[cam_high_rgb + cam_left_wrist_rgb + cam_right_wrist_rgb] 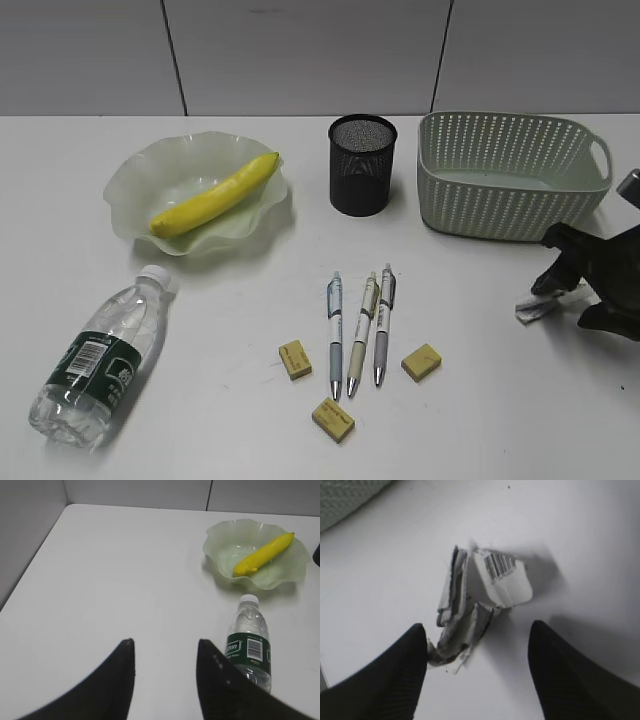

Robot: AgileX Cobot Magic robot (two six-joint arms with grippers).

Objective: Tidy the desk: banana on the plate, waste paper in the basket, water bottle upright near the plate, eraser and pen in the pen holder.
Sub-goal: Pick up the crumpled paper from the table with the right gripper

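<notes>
Right hand [475, 655] spread wide, low over tabletop [200, 420], fingers either side of waste paper [477, 595], left fingertip [412, 650] touching its edge. Crumpled white scrap w/ barcode, lying just in front of basket [510, 175]. Left hand [165, 672] released, nothing betw. fingers, near water bottle [248, 642] on its side. Banana [215, 195] on plate [130, 185].

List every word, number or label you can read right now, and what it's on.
"on": tail of a white word on the water bottle label; the rest is cut off.
Bottle barcode: digits too small to read.
Waste paper barcode and print: blurred, unreadable.
Pens and erasers: markings too small.
</notes>
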